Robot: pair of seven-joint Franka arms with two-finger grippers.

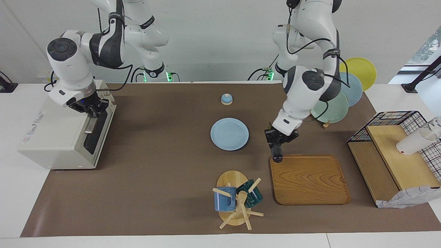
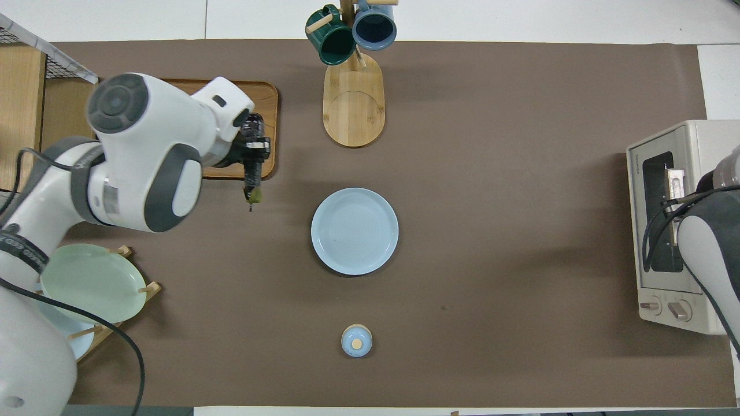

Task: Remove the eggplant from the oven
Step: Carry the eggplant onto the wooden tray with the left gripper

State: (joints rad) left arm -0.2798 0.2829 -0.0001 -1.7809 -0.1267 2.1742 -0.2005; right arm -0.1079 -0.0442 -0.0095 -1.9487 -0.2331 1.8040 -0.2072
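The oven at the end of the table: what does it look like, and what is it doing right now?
The oven is a boxy, off-white toaster oven that looks like painted metal. It stands at the right arm's end of the table. Its door is shut and has a dark glass window and a metal bar handle. Two knobs sit beside the door. The right gripper is at the handle.

Four plates (image 1: 229, 134), two mugs (image 1: 224, 199)

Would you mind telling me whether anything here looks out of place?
The white cup lies tipped on its side on the wooden shelf; the eggplant dangles from the left hand over the tray corner.
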